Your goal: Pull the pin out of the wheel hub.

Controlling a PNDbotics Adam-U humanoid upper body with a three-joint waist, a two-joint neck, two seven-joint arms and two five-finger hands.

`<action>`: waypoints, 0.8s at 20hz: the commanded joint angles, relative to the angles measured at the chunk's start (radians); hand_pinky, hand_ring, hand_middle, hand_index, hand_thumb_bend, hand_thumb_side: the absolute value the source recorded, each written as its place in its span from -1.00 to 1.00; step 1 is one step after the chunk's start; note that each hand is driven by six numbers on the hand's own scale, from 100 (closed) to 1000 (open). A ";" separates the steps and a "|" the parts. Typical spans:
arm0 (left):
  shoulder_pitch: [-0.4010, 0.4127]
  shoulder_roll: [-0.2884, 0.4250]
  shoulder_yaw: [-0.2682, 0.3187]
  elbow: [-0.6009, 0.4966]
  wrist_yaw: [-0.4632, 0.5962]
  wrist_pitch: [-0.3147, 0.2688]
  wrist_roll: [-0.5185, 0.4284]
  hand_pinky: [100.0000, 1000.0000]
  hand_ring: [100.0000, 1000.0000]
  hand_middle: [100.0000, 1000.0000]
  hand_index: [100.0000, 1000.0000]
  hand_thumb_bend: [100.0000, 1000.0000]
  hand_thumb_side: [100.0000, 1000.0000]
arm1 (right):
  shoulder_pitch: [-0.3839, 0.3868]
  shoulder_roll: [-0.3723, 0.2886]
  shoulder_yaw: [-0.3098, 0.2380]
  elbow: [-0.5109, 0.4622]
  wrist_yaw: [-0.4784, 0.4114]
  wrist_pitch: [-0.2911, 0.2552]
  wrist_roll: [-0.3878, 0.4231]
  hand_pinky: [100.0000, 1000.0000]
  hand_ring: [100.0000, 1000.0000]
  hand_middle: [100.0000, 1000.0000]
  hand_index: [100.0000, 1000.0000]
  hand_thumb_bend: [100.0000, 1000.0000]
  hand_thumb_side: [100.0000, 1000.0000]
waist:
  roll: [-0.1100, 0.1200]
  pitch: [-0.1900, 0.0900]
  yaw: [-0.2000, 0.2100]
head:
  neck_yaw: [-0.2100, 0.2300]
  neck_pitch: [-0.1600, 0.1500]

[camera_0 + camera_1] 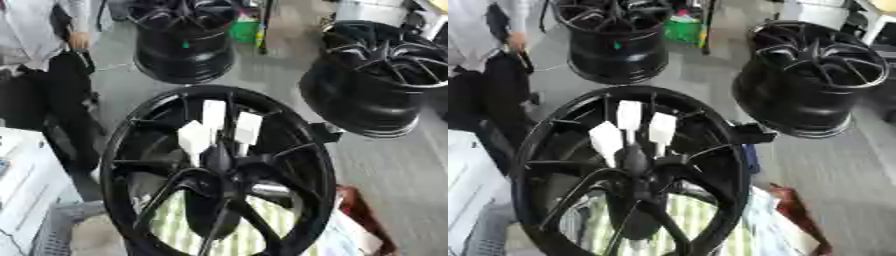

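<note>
Big black wheel hub (219, 172) seen up close, three white pins (214, 114) stuck in its middle, two more black wheels (184, 42) set behind on the floor, no robot hand seen.

My wheel hub (219, 170) runs off the bottom edge, its lower rim cut away. The three white pins (630, 116) blur where they enter the centre. Neither of my hands shows anywhere.

Both head eyes look steeply down, close onto the same black wheel hub (219, 170).
</note>
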 commanded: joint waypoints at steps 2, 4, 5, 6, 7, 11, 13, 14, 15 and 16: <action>-0.013 0.007 0.000 -0.017 0.002 -0.002 -0.004 0.62 0.64 0.20 0.64 -0.69 -0.02 | -0.012 -0.039 -0.016 -0.001 0.004 -0.004 0.004 0.49 0.40 0.38 0.50 -1.00 -0.31 | 0.000 -0.009 0.001 | -0.004 -0.001; -0.014 0.008 -0.001 -0.017 0.003 -0.002 -0.005 0.62 0.64 0.20 0.64 -0.69 -0.02 | -0.020 -0.048 -0.014 0.003 0.010 -0.002 0.007 0.50 0.40 0.38 0.51 -1.00 -0.34 | 0.000 -0.010 0.002 | -0.005 -0.002; -0.014 0.008 -0.001 -0.017 0.003 -0.002 -0.005 0.62 0.64 0.20 0.64 -0.69 -0.02 | -0.026 -0.056 -0.010 0.008 0.015 -0.001 0.011 0.50 0.41 0.39 0.52 -1.00 -0.37 | 0.000 -0.010 0.002 | -0.006 -0.003; -0.014 0.009 -0.001 -0.017 0.003 -0.002 -0.006 0.62 0.64 0.20 0.64 -0.69 -0.02 | -0.036 -0.068 -0.004 0.014 0.023 0.001 0.017 0.51 0.42 0.40 0.53 -1.00 -0.40 | 0.000 -0.010 0.002 | -0.006 -0.004; -0.015 0.011 -0.001 -0.017 0.003 -0.002 -0.006 0.62 0.64 0.20 0.64 -0.69 -0.03 | -0.051 -0.085 0.007 0.023 0.032 0.003 0.030 0.52 0.43 0.41 0.54 -1.00 -0.42 | 0.000 -0.010 0.003 | -0.007 -0.005; -0.017 0.014 -0.005 -0.017 0.005 -0.002 -0.010 0.62 0.64 0.20 0.64 -0.70 -0.02 | -0.145 -0.174 0.075 0.089 0.092 0.009 0.162 0.56 0.49 0.45 0.58 -1.00 -0.50 | -0.002 -0.011 0.010 | -0.025 -0.005; -0.016 0.015 -0.009 -0.017 0.007 0.000 -0.014 0.62 0.64 0.20 0.64 -0.70 -0.02 | -0.206 -0.221 0.119 0.145 0.142 0.004 0.298 0.58 0.50 0.45 0.58 -1.00 -0.52 | -0.005 -0.012 0.014 | -0.035 -0.002; -0.016 0.016 -0.010 -0.017 0.007 0.000 -0.016 0.62 0.64 0.20 0.64 -0.70 -0.02 | -0.239 -0.239 0.139 0.177 0.172 -0.001 0.360 0.60 0.52 0.47 0.59 -1.00 -0.50 | -0.007 -0.012 0.017 | -0.040 -0.002; -0.016 0.017 -0.011 -0.017 0.008 0.001 -0.018 0.62 0.64 0.20 0.64 -0.70 -0.01 | -0.271 -0.253 0.165 0.208 0.209 -0.010 0.427 0.64 0.56 0.50 0.62 -1.00 -0.42 | -0.008 -0.013 0.020 | -0.045 -0.002; -0.017 0.018 -0.013 -0.017 0.010 0.002 -0.020 0.62 0.64 0.20 0.64 -0.70 -0.01 | -0.303 -0.264 0.195 0.239 0.257 -0.026 0.511 0.66 0.59 0.52 0.64 -1.00 -0.41 | -0.010 -0.013 0.023 | -0.050 -0.003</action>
